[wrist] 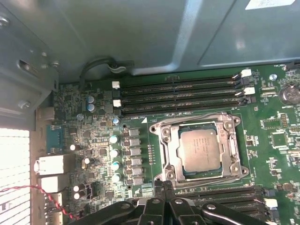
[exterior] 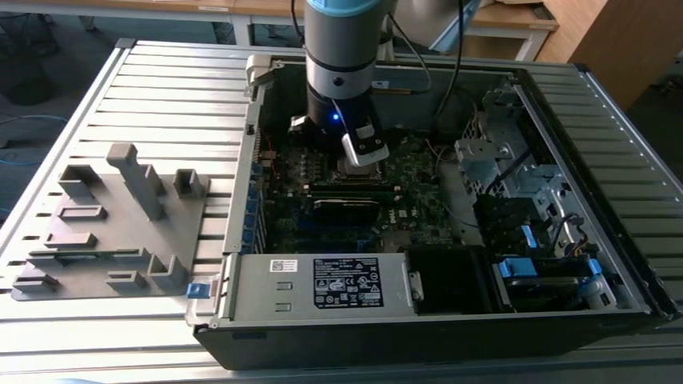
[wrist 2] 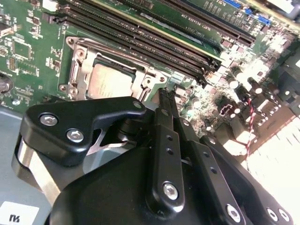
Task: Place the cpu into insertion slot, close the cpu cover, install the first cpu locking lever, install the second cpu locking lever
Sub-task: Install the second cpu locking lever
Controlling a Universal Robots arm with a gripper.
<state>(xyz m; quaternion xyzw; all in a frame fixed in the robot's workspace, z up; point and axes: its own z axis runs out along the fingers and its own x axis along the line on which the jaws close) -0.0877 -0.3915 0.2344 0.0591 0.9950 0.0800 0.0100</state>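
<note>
The cpu (wrist: 200,150), a grey metal square, lies in the insertion slot (wrist: 165,154) on the green board. The silver cpu cover (wrist: 234,154) lies flat around it as a frame. A thin wire locking lever (wrist: 197,118) runs along the socket side nearest the memory slots. My gripper (wrist: 164,186) is shut with nothing between its black fingers, the tips hovering just off one corner of the socket. In the second wrist view the fingertips (wrist 2: 165,96) sit beside the cover (wrist 2: 77,70) and the cpu (wrist 2: 110,80). In the exterior view the gripper (exterior: 363,154) hangs inside the case over the socket (exterior: 357,173).
The open computer case (exterior: 427,320) lies on a slatted table, with a power supply box (exterior: 320,282) at its front and drive bays (exterior: 533,208) on the exterior view's right. A grey fixture block (exterior: 117,220) stands on the exterior view's left. Memory slots (wrist: 178,96) and capacitors (wrist: 115,152) flank the socket.
</note>
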